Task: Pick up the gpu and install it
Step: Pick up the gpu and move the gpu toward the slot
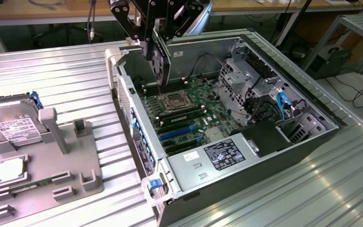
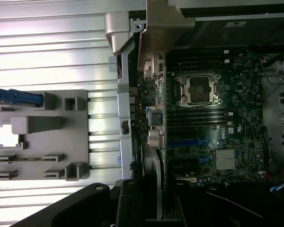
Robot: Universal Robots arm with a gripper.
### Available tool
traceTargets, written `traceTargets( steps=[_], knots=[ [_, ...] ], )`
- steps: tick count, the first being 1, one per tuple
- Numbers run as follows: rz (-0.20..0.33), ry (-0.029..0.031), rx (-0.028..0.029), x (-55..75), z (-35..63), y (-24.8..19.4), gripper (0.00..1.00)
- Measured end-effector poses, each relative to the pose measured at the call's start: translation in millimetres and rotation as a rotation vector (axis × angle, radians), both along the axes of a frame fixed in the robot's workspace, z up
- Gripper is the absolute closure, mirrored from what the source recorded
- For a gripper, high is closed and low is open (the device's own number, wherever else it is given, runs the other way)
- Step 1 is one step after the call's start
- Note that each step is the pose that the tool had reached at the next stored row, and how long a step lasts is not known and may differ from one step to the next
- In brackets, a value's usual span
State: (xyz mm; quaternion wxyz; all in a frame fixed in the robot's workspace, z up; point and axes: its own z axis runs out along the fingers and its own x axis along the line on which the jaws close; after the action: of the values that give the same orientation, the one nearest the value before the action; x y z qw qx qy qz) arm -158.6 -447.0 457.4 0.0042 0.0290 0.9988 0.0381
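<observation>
My gripper (image 1: pixel 151 35) hangs over the far left corner of the open computer case (image 1: pixel 320 113), shut on the gpu (image 1: pixel 160 64). The card hangs edge-on as a dark narrow slab with its lower end above the motherboard (image 1: pixel 188 109), near the CPU socket (image 1: pixel 172 100). It is still clear of the blue expansion slots (image 1: pixel 176 133). In the wrist view the gpu (image 2: pixel 155 182) runs out from between the dark fingers (image 2: pixel 128 203), just inside the case's rear wall (image 2: pixel 124 94). The motherboard (image 2: pixel 236 94) and blue slots (image 2: pixel 189 142) lie beyond it.
A grey parts fixture (image 1: pixel 74 161) lies on the ribbed metal table at the exterior view's left, holding a silver hard drive (image 1: pixel 14 125) with a white label. Inside the case are the power supply (image 1: pixel 222 153), drive cages (image 1: pixel 245 80) and loose cables (image 1: pixel 282 106).
</observation>
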Motion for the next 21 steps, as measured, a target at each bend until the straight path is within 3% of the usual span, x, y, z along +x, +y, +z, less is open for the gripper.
traceTargets(
  steps=[21],
  knots=[
    [0.001,0.0000,0.0000,8.9,0.0,0.0,0.72]
  ],
)
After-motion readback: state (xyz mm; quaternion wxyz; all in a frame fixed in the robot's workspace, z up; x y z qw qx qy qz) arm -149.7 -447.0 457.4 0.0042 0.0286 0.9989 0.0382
